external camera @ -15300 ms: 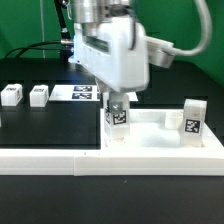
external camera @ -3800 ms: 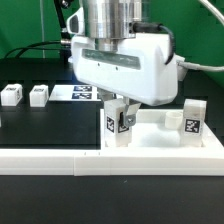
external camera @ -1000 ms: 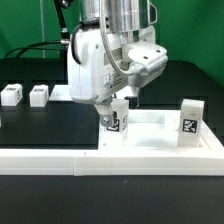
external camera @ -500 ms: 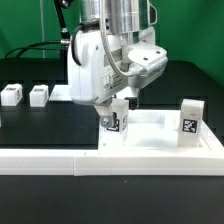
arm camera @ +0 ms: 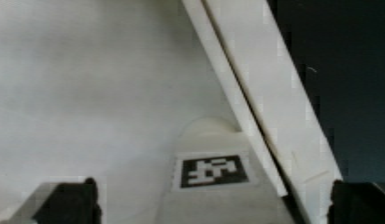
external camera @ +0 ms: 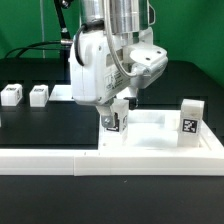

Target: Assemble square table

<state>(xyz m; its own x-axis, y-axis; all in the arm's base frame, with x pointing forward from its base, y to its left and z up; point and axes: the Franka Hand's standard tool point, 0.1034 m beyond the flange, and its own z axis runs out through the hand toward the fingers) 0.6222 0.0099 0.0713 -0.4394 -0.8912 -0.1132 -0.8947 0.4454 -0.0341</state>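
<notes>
While the exterior view shows the gripper (external camera: 114,112) lowered over a tagged leg (external camera: 113,122) standing on the square tabletop (external camera: 150,135) at its corner toward the exterior view's left, only the wrist view shows the fingertips (arm camera: 64,203) spread wide, clear of the leg on both sides: released. Compared with one second earlier, gripper, leg and tabletop hold the same positions.

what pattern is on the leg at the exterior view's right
Black-and-white tag on white leg; exterior view.
</notes>
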